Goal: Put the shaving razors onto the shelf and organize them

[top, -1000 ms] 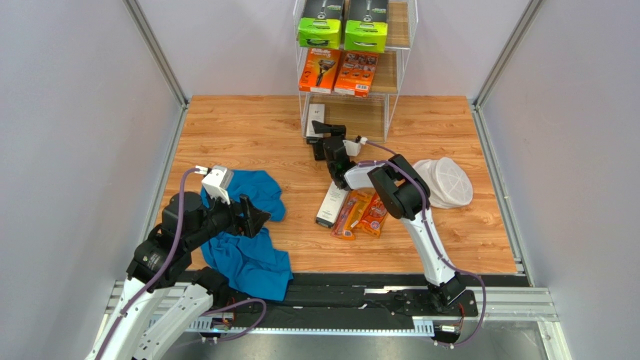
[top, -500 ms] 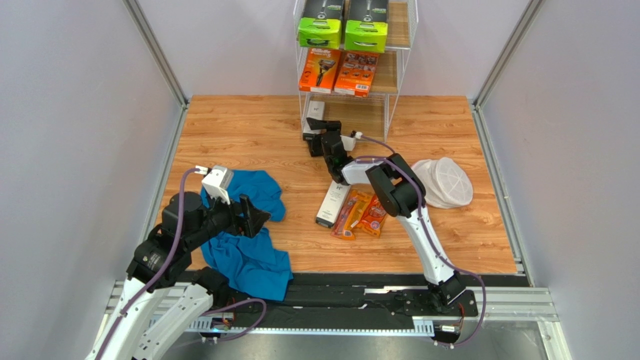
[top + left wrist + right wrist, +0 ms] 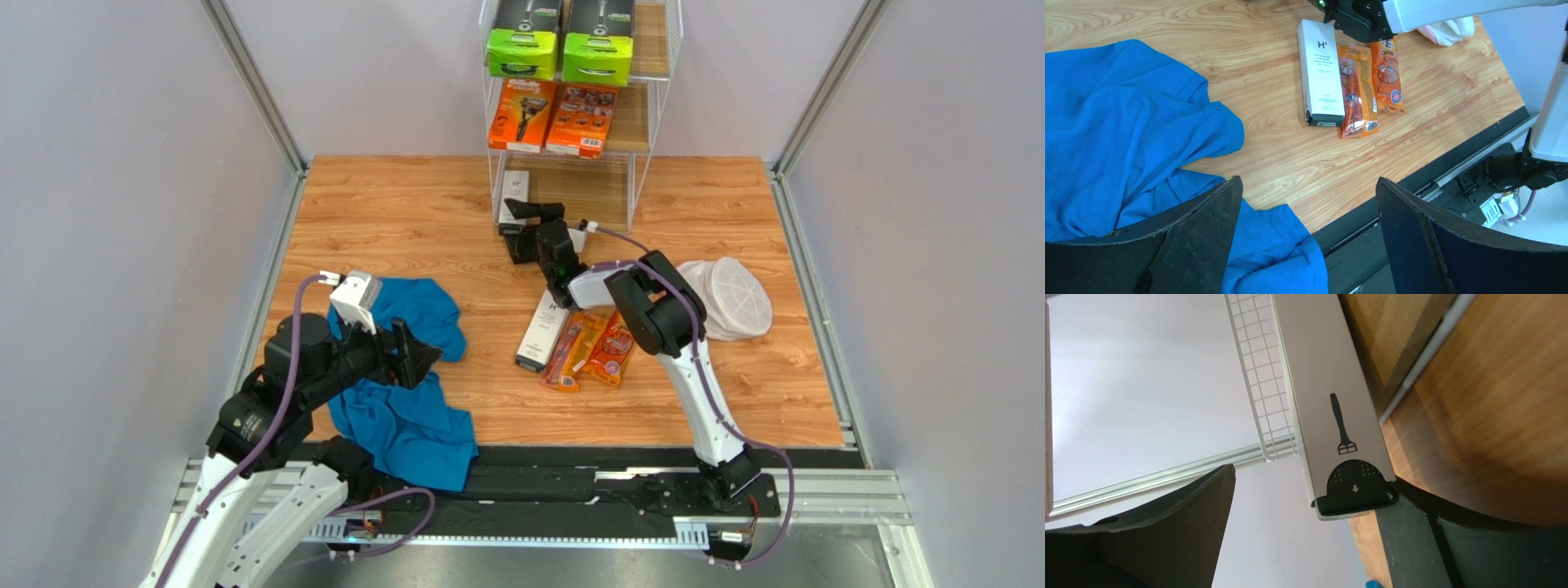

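The shelf (image 3: 653,123) stands at the back, with two black boxes with lime-green ends (image 3: 559,54) on its top tier and two orange boxes (image 3: 552,116) on the middle tier. A slim white box (image 3: 513,191) lies in the bottom tier at the left, its near end sticking out. My right gripper (image 3: 531,226) is open just in front of that end. In the right wrist view the box (image 3: 1333,386) lies beside the right finger (image 3: 1425,539), between the open jaws of the gripper (image 3: 1310,493). A second white box (image 3: 541,333) and two orange blister packs (image 3: 589,349) lie mid-table. My left gripper (image 3: 412,353) is open and empty.
A blue cloth (image 3: 405,392) lies under the left gripper, also in the left wrist view (image 3: 1125,153). The round white mesh item (image 3: 726,298) lies right of the right arm. The shelf's wire side (image 3: 1260,373) is close to the right gripper. Grey walls enclose the table.
My right gripper went slightly forward at the shelf's bottom tier, nudging the white box in, then drew back a little. Its jaws stayed open. The left arm has not moved.
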